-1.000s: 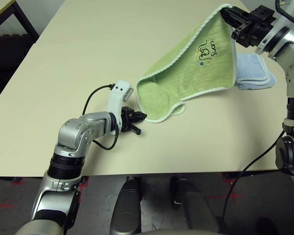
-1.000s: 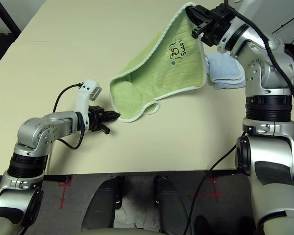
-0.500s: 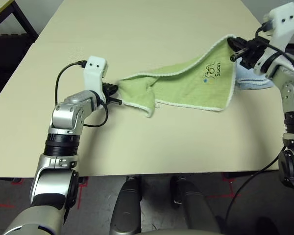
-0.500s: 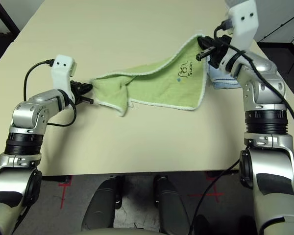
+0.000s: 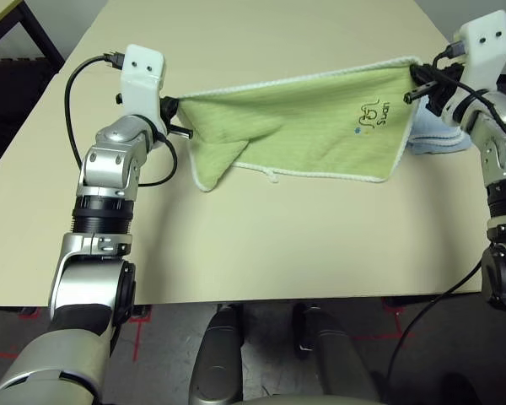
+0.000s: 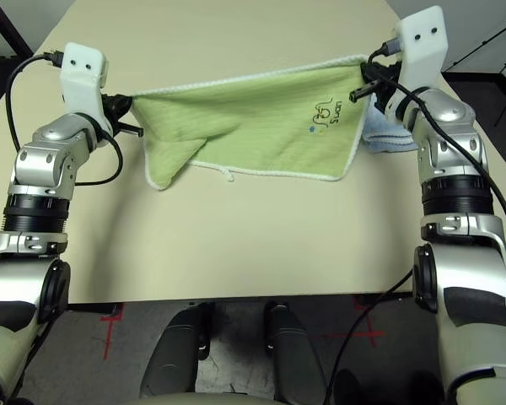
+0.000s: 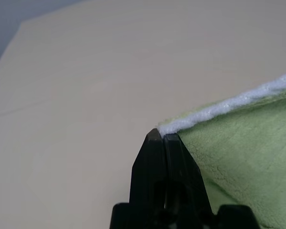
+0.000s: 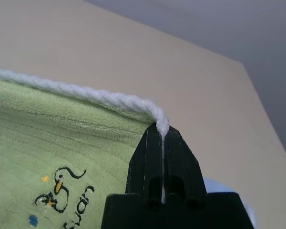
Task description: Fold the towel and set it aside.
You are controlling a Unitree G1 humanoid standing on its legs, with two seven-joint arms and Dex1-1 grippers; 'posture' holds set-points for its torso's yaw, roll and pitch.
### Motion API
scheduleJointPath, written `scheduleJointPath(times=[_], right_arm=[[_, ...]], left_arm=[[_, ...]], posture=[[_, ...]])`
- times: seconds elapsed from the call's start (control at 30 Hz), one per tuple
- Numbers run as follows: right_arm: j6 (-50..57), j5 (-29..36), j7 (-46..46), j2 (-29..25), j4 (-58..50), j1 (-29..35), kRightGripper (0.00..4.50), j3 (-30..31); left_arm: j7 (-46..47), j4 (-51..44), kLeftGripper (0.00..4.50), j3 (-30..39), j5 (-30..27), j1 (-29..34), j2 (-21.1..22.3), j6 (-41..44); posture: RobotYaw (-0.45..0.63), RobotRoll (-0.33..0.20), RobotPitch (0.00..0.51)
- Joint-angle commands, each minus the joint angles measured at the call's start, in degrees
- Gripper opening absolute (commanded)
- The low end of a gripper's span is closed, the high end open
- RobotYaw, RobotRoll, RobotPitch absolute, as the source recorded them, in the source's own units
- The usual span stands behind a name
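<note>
The light green towel with white edging hangs stretched between my two grippers above the table. My left gripper is shut on its left top corner, and my right gripper is shut on its right top corner. A black embroidered mark sits near the right corner. The lower left part is folded and droops toward the table. Both wrist views show black fingers pinched together on the white edging.
A pale blue folded towel lies on the table at the right, partly hidden behind the green one. Bare tabletop stretches in front of and behind the towel. The table's front edge runs near the robot.
Both grippers have moved apart, the left one up and away from the robot, the right one down. The towel, slack and bunched at the left before, is now pulled out wide between them.
</note>
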Motion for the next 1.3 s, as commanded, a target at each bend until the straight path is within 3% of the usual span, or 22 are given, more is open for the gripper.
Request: scheduleJointPath(times=[0.03, 0.4, 0.83, 1.3], right_arm=[[-2.91, -1.55, -2.19, -2.57, 4.75, -2.18, 0.00, -1.21], [-11.53, -3.26, -4.51, -1.77, 14.23, -9.82, 0.00, -0.99], [-1.38, 0.76, 3.45, -1.63, 1.98, -4.12, 0.00, -1.18], [-12.22, -6.88, -3.06, -1.35, 30.07, -16.21, 0.00, 4.15]], left_arm=[[0.76, 4.60, 0.03, 0.55, 2.52, -2.70, 1.59, -2.95], [5.54, 16.41, 0.03, 1.77, 5.96, -10.84, 3.59, -13.69], [7.31, 20.73, 0.03, 1.91, 6.88, -12.94, 5.87, -15.59], [9.57, 40.30, 0.03, -0.87, 9.31, -22.24, 2.17, -25.14]], posture=[[0.16, 0.000, 0.183], [0.17, 0.000, 0.186], [0.16, 0.000, 0.201], [0.17, 0.000, 0.207]])
